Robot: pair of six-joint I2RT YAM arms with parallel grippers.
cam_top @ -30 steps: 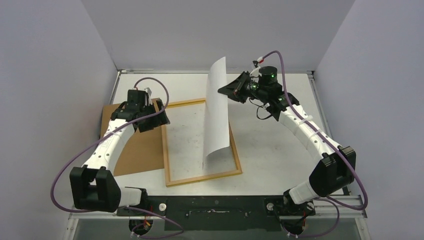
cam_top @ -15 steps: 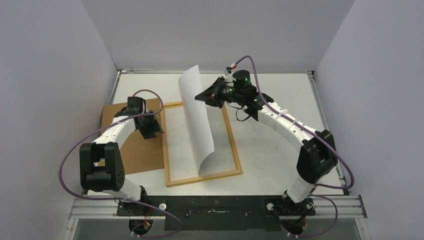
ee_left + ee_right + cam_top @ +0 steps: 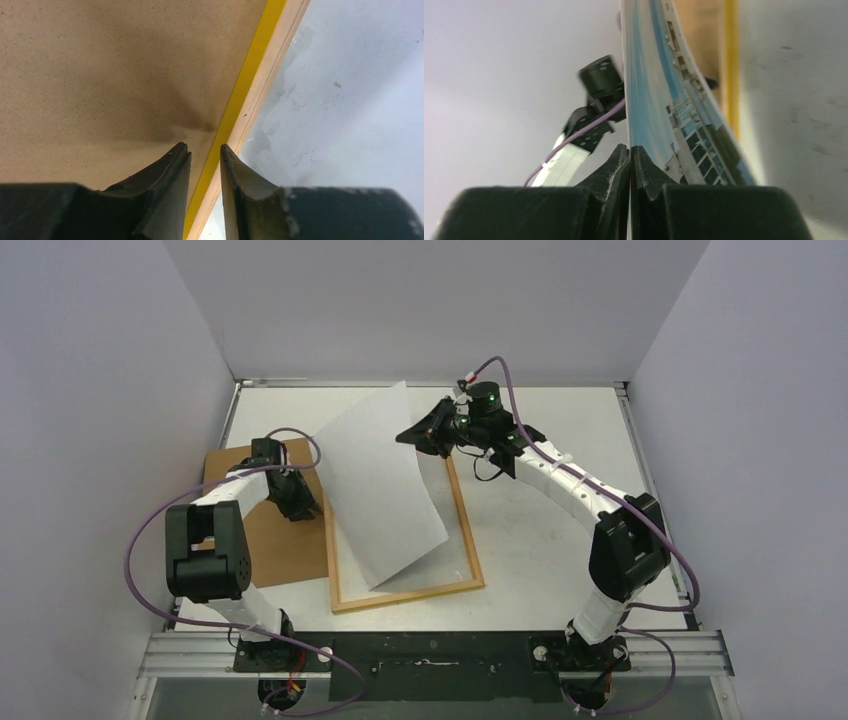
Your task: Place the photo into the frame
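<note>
The photo (image 3: 375, 490) hangs tilted over the frame, white back up in the top view, its lower corner down inside the frame. My right gripper (image 3: 415, 433) is shut on its far right edge. The right wrist view shows the gripper (image 3: 630, 147) pinching the printed building side of the photo (image 3: 659, 100). The frame (image 3: 410, 595) lies flat with its light-wood back up. My left gripper (image 3: 305, 508) is at its left rail. In the left wrist view the gripper's (image 3: 205, 147) jaws stand narrow around that rail of the frame (image 3: 242, 85), whose yellow edge shows.
A brown backing board (image 3: 270, 540) lies left of the frame, touching it, and fills the left of the left wrist view (image 3: 100, 75). White walls close in the table at the back and on both sides. The frame's yellow edge (image 3: 730, 75) shows beyond the photo.
My right gripper swung the photo left and tipped it from upright to slanting over the frame. The left gripper came down onto the frame's left rail and its jaws narrowed.
</note>
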